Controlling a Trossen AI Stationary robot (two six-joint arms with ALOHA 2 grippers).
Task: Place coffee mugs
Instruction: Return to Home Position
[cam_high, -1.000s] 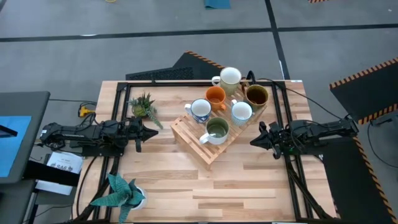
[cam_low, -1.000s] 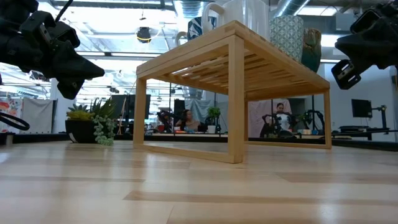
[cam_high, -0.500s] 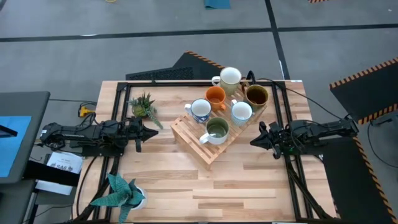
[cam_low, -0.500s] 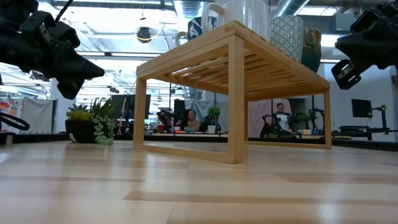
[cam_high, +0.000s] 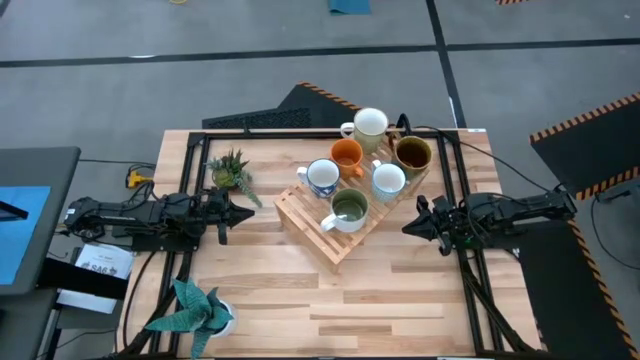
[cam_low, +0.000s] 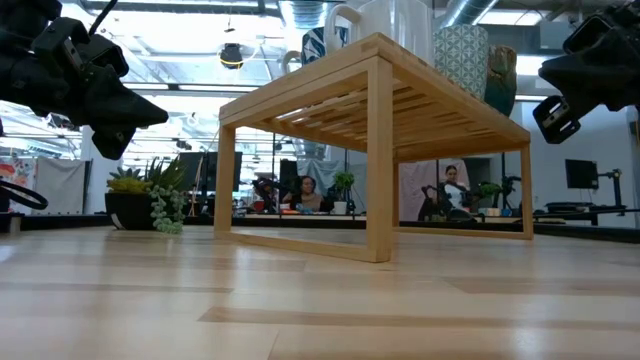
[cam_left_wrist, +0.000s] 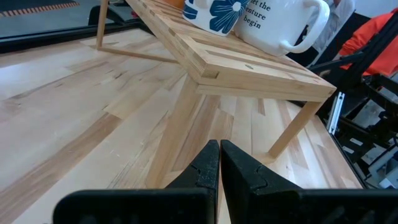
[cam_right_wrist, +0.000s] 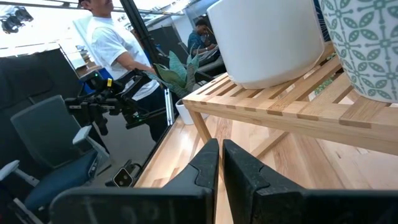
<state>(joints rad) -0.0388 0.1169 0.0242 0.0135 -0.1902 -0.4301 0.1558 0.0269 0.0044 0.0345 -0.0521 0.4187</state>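
Note:
Six mugs stand on their bases on a slatted wooden rack (cam_high: 340, 225) at the table's middle: cream-white (cam_high: 370, 124), orange (cam_high: 346, 155), dark brown (cam_high: 412, 153), pale bluish-white (cam_high: 388, 180), blue-patterned (cam_high: 322, 176) and white with green inside (cam_high: 349, 208). My left gripper (cam_high: 246, 213) is shut and empty, left of the rack above the table. My right gripper (cam_high: 408, 226) is shut and empty, right of the rack. In the left wrist view the shut fingertips (cam_left_wrist: 219, 149) point at the rack's leg.
A potted green plant (cam_high: 230, 170) stands at the table's far left. Another plant (cam_high: 195, 308) stands at the near left corner. A dark metal frame (cam_high: 300, 132) runs along the table's edges. Bare tabletop (cam_high: 330, 300) lies near the front edge. People show beyond the table.

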